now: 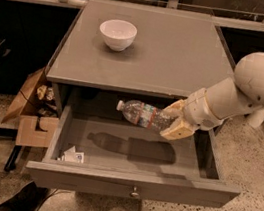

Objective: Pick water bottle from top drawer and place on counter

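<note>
The water bottle (143, 114) is clear with a white cap and a red-and-blue label. It hangs on its side above the open top drawer (134, 151), cap pointing left, and casts a shadow on the drawer floor. My gripper (174, 120) is shut on the bottle's base end, with my white arm reaching in from the right. The grey counter (177, 49) lies just behind and above the bottle.
A white bowl (117, 34) stands at the counter's back left. A small white packet (73, 155) lies in the drawer's front left corner. An open cardboard box (32, 110) sits on the floor to the cabinet's left. A railing runs behind the counter.
</note>
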You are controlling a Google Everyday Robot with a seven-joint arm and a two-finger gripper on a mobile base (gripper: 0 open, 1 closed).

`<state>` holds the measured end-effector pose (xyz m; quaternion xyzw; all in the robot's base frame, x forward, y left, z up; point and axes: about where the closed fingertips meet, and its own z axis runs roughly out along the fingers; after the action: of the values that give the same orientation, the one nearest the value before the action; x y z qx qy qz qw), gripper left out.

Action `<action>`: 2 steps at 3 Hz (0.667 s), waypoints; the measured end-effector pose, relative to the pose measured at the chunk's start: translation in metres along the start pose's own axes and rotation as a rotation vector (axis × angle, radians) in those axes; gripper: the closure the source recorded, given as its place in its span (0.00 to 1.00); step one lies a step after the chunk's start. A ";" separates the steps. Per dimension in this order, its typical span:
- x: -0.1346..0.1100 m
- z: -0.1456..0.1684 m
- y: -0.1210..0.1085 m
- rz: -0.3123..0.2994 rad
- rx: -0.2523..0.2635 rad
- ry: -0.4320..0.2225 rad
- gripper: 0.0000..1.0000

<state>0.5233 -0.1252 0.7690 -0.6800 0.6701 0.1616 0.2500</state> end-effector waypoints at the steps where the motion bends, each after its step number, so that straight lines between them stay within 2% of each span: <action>1: -0.027 -0.033 -0.003 -0.071 -0.017 0.024 1.00; 2: -0.056 -0.058 -0.018 -0.103 0.017 0.058 1.00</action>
<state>0.5318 -0.1116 0.8495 -0.7157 0.6426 0.1231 0.2443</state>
